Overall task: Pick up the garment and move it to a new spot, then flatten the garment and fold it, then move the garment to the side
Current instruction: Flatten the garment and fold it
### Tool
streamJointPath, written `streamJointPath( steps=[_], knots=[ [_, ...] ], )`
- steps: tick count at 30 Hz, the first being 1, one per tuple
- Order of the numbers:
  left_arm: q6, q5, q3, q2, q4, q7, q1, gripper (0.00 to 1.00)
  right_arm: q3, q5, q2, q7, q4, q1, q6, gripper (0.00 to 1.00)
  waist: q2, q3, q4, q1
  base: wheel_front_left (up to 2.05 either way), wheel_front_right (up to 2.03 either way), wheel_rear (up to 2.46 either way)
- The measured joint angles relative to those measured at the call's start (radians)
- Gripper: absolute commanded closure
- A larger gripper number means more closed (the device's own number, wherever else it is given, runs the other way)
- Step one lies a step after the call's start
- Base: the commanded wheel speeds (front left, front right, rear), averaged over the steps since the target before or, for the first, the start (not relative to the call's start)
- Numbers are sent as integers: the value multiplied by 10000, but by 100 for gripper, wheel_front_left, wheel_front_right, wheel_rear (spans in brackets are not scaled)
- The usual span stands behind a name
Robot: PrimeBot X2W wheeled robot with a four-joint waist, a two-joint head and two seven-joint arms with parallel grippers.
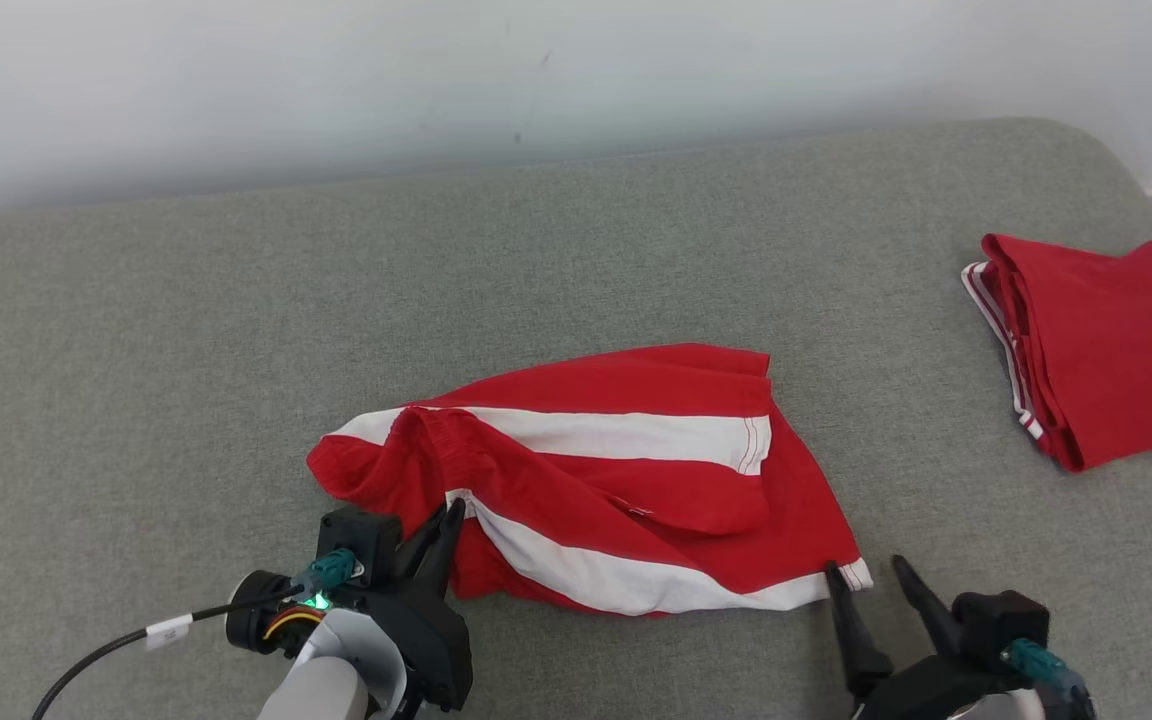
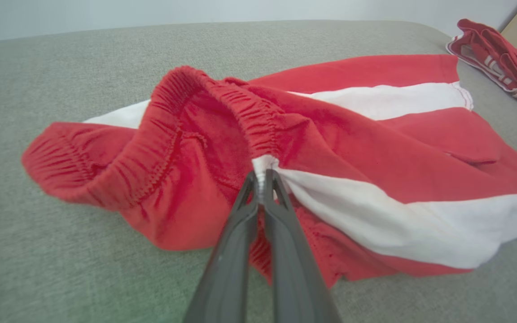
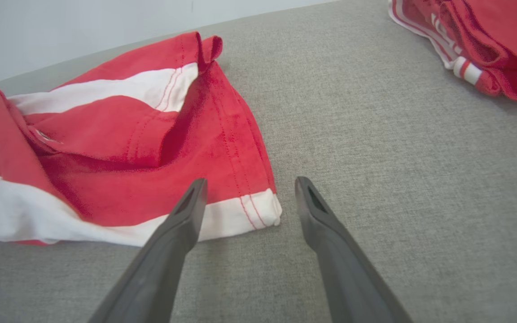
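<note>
Black left end effector (image 1: 451,508) bears teal connector (image 1: 328,570), green light (image 1: 317,601), labelled cable (image 1: 116,645).

Folded red jersey (image 1: 1106,350) (on grey fabric (image 1: 236,330))

Garment (image 1: 596,480): showing bright red, carrying two broad white bands.
Folded garment (image 1: 1106,350): showing red, wearing thin white edge stripes and dark lettering.
Padded surface (image 1: 236,330): reading speckled grey-green.
Wall (image 1: 436,80): appearing off-white.

The left gripper (image 2: 264,176) has its two dark fingers (image 2: 236,251) pressed together on the white part of the waistband of the red and white shorts (image 2: 375,148). The shorts lie rumpled on the grey couch (image 2: 83,72). Another red garment (image 2: 501,54) lies far off in the top corner.
</note>
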State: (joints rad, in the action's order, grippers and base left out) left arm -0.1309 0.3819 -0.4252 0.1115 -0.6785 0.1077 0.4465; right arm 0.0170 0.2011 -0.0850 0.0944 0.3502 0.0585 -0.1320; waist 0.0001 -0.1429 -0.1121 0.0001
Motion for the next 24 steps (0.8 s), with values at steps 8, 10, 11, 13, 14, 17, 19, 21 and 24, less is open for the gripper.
streamJointPath(
  steps=[8, 10, 11, 13, 14, 17, 19, 21, 24],
  knots=[
    [81, 73, -102, 40, 265, 71, -280, 100, -472, -343, -105, -1168, -188, -17, 0, 0, 0, -137, 209, 0, 0, 0, 0],
    [92, 96, -142, 27, 309, 69, -315, 100, -479, -360, -104, -1475, -226, -22, 0, 0, 0, -172, 267, 0, 0, 0, 0],
    [94, 132, -165, 15, 341, 67, -317, 100, -493, -360, -102, -1542, -286, -26, 0, 0, 0, -190, 292, 0, 0, 0, 0],
    [123, 161, -203, -8, 384, 61, -317, 100, -539, -405, -96, -1659, -372, -27, 0, 2, 0, -224, 337, -1, 0, 0, 0],
    [123, 165, -219, -12, 395, 54, -317, 100, -593, -431, -82, -1720, -397, -34, 2, 7, 0, -240, 353, 0, 0, 0, 0],
    [123, 190, -263, -17, 439, 56, -315, 100, -930, -656, 2, -1948, -431, -83, 0, 8, 0, -286, 393, 0, 0, 0, 0],
    [123, 194, -276, -15, 464, 63, -308, 100, -1191, -821, 69, -2019, -483, -142, 0, 7, 0, -309, 407, -1, 0, 0, 0],
    [123, 219, -284, -10, 468, 75, -295, 100, -1413, -1001, 151, -2096, -546, -174, 0, 13, 0, -326, 412, -1, 0, 0, 0],
    [163, 234, -290, 10, 476, 98, -270, 100, -1402, -1049, 221, -2159, -617, -176, 0, 17, 0, -360, 401, -1, 0, 0, 0]
  ],
)
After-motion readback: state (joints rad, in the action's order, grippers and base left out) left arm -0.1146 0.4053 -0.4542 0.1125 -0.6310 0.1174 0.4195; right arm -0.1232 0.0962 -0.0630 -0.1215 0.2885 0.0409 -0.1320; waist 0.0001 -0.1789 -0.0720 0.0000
